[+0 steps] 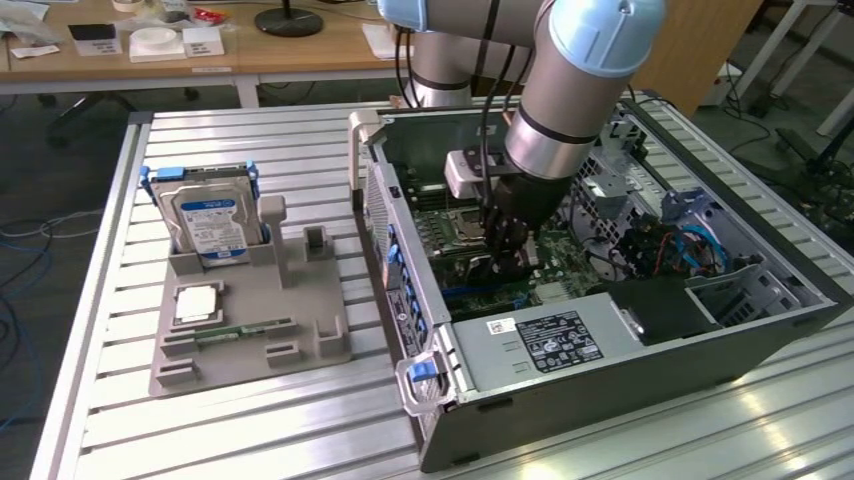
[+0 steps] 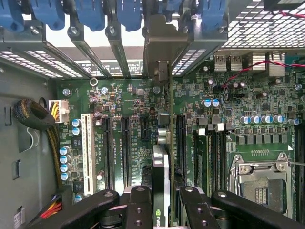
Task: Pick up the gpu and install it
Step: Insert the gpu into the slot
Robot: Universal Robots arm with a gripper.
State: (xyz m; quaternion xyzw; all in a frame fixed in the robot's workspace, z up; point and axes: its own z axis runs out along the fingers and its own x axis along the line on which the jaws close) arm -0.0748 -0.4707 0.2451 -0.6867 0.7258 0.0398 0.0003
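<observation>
Inside the open computer case (image 1: 400, 260), my gripper (image 1: 513, 262) reaches down over the motherboard (image 1: 454, 225). In the wrist view the gpu (image 2: 161, 167) shows edge-on as a thin dark card with a silver strip. It stands upright between my fingers (image 2: 139, 206), and its metal end bracket (image 2: 161, 45) lies against the case's rear slot openings. The gripper (image 2: 164, 207) is shut on the gpu. The card runs along the green motherboard (image 2: 138, 102) between two black expansion slots (image 2: 126, 148). Whether its edge sits in a slot is hidden.
A grey holder (image 1: 247, 320) on the slatted table carries a silver hard drive with a blue label (image 1: 207, 215), a small chip (image 1: 198, 303) and a green memory stick (image 1: 243, 329). Cables (image 1: 667, 250) and the power supply (image 1: 561, 340) crowd the case around the arm.
</observation>
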